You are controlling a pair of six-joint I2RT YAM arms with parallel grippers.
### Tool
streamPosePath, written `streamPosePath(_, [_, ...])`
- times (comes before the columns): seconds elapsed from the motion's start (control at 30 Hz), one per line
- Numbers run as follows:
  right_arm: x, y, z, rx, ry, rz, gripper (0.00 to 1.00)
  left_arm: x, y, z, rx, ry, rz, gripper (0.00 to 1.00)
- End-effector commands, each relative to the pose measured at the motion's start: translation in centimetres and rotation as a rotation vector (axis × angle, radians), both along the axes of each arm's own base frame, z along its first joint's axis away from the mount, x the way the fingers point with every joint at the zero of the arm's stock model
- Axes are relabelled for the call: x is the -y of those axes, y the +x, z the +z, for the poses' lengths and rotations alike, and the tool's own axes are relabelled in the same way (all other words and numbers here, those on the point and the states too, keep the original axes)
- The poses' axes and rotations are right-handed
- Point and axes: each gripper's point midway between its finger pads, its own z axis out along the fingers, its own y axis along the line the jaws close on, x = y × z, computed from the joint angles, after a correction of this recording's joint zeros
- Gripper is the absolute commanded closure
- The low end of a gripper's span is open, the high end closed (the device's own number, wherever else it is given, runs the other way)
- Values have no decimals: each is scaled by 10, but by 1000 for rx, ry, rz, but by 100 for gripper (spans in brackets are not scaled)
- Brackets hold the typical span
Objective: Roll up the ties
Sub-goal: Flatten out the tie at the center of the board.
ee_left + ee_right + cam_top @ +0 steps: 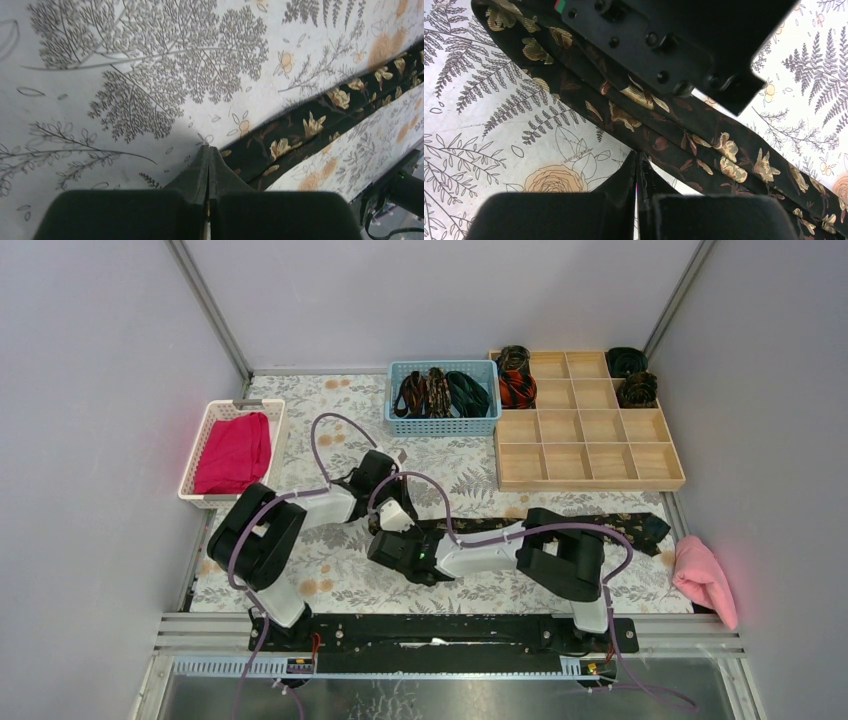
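Left end effector [208, 150] closed, the black gold-flowered tie [300, 130] just right of its tips; right end effector [638, 157] closed too, the tie just ahead.

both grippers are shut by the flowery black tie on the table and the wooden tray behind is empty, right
Not quite. The wooden tray is not empty: the top view shows four rolled ties in compartments near its back corners. The rest holds: the left gripper and right gripper are shut by the flowery black tie on the table.
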Motion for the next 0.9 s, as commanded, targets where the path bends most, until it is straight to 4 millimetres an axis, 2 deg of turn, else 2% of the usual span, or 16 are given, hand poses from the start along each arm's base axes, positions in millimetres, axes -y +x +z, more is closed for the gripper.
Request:
streamPosePath(0.0, [12, 0, -21, -7, -115, 4, 100, -11, -59, -32, -152, 84, -62, 100])
streamPosePath(0.23, [13, 9, -19, 43, -148, -17, 100, -17, -90, -41, -187, 104, -83, 100])
streamPosePath(0.37, [12, 12, -21, 55, -167, -22, 100, -12, -103, -40, -193, 70, -100, 100])
streamPosePath(0.87, [10, 16, -35, 64, -215, -33, 100, 1, -103, -13, -135, 6, -139, 100])
